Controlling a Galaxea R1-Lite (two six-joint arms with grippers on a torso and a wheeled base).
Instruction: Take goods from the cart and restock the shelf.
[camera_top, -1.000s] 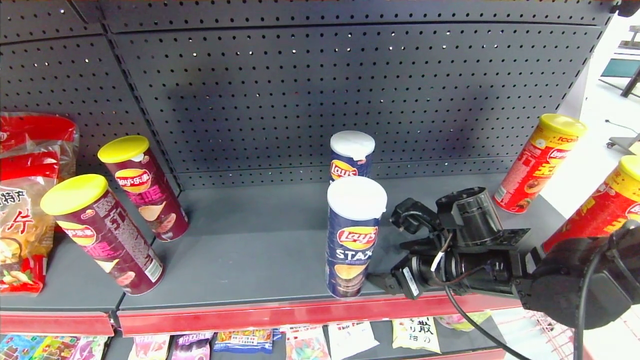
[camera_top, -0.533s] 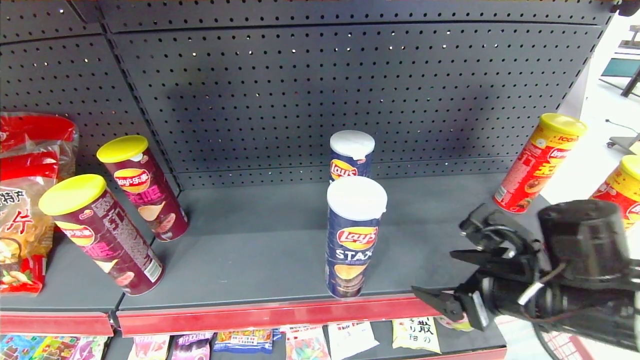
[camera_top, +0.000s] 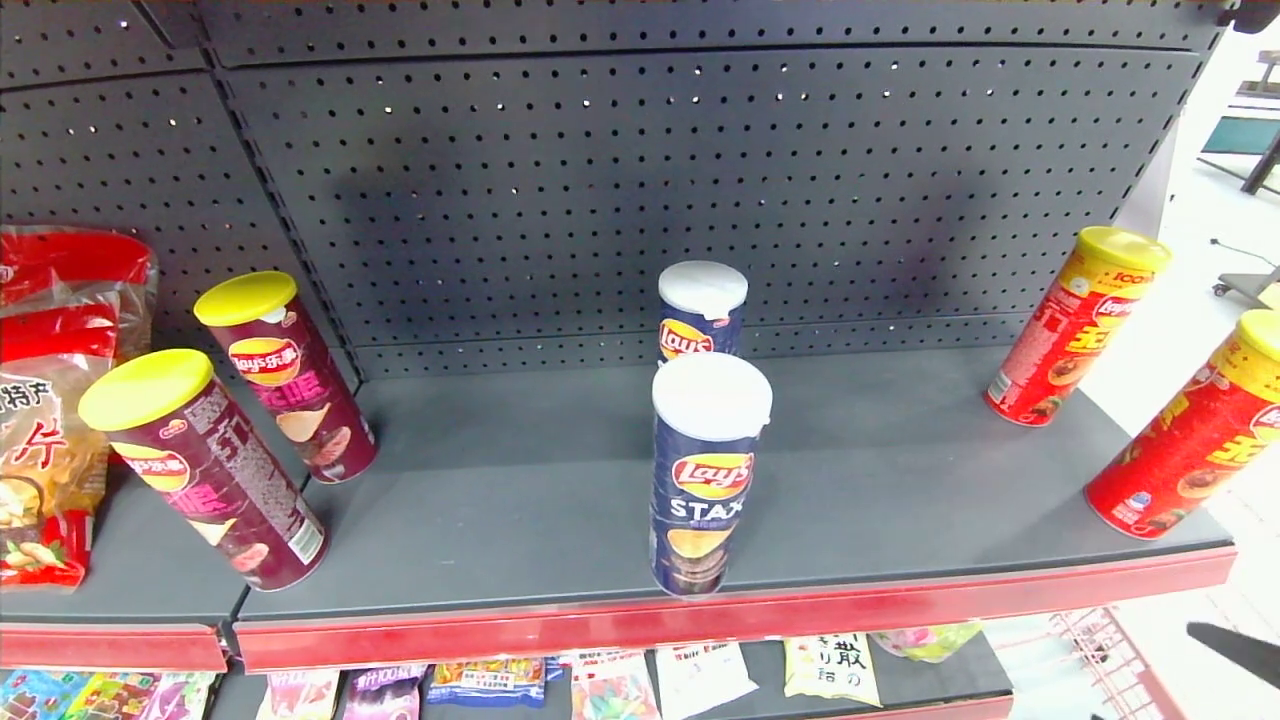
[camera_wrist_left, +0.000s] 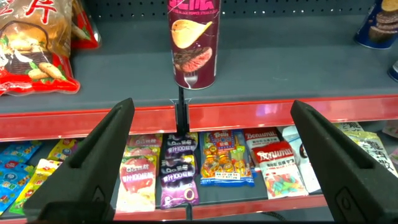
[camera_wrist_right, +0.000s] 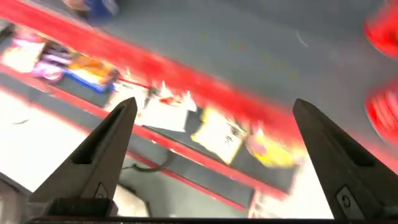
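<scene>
Closest in, the left gripper hangs level with the lower tier, its fingers spread wide with nothing between them. The right gripper is likewise splayed and empty, in a blurred view of the shelf front. Below the grey shelf, flat packets lie in a row on the lower tier, and a red wire frame shows at the lower right. A red lip runs along the shelf's front edge.

Just behind that lip, near mid-width, the front blue can stands with a white lid. A second blue can stands directly behind it, close to the back. Two maroon cans with yellow lids stand toward the left, one behind the other. Snack bags are beside them at the far left. Two red cans with yellow lids stand at the right end, the nearer one by the front corner.

A dark pegboard panel backs the whole shelf. Past its right end lies a bright, pale floor.
</scene>
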